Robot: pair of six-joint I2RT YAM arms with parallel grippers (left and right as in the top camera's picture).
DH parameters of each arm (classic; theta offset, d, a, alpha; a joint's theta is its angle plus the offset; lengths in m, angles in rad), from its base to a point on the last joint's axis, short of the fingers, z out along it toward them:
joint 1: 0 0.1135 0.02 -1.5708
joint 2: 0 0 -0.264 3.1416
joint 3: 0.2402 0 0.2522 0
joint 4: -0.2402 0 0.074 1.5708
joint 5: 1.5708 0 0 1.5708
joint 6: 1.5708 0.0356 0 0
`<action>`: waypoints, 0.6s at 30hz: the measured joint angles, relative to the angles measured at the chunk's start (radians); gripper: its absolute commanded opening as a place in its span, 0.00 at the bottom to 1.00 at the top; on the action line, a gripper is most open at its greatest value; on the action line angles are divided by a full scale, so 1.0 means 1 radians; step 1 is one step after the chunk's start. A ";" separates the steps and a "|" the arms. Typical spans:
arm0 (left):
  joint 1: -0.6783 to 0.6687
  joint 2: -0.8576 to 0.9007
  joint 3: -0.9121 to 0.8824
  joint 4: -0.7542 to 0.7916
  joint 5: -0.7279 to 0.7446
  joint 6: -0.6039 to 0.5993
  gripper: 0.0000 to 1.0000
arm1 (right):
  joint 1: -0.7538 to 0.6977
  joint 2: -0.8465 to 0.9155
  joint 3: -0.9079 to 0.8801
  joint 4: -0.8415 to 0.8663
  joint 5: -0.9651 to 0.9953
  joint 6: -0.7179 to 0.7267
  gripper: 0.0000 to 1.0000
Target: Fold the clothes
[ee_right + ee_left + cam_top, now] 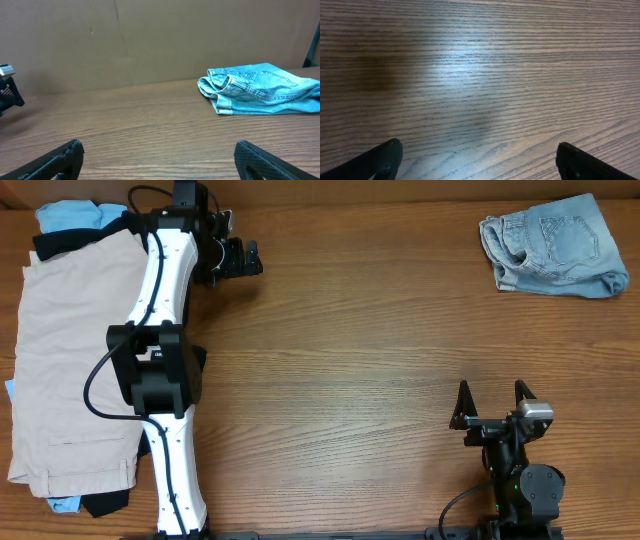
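Pale blue denim shorts lie crumpled at the table's far right corner; the right wrist view shows the shorts ahead and to the right. A stack of clothes covers the left edge: a beige garment on top, sky-blue cloth and black cloth peeking out beneath. My left gripper hangs open over bare wood beside the stack's far end, and its wrist view shows the gripper with only table between the fingers. My right gripper is open near the front right, far short of the shorts, nothing between its fingers.
The wooden table stretches between the stack and the shorts. A brown cardboard wall stands behind the table's far edge. The left arm's white links run along the stack's right side.
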 measured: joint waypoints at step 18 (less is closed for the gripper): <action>0.000 0.000 0.000 -0.174 -0.003 0.000 1.00 | 0.000 0.000 0.000 0.001 0.000 0.000 1.00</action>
